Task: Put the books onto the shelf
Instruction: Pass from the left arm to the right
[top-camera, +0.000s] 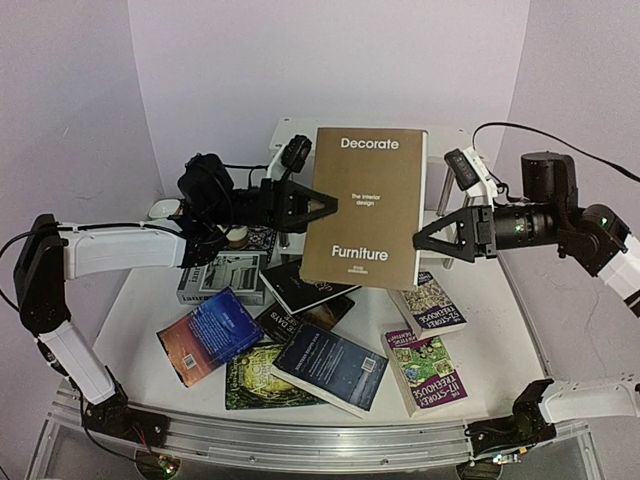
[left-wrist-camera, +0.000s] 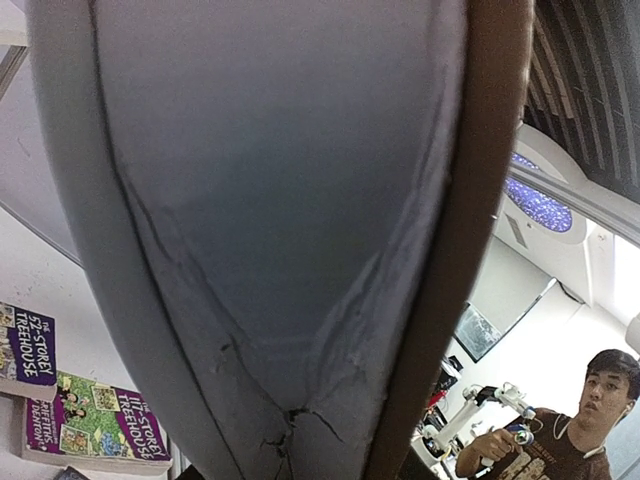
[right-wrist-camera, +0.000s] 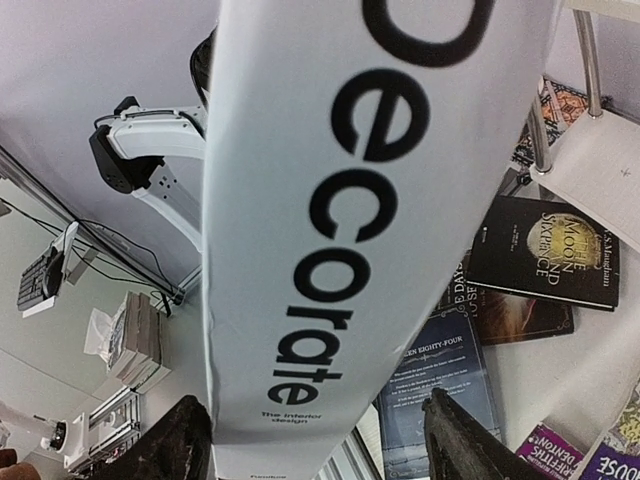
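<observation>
One brown book (top-camera: 365, 215) is kept upright, pinched by left gripper (top-camera: 322, 207); right gripper (top-camera: 420, 240) is spread astride its spine, likely for handover.

We read "Decorate" and "Furniture" on the big brown book (top-camera: 362, 205). We read "The 52-Storey Treehouse" on the purple paperback book (left-wrist-camera: 25, 352).
</observation>
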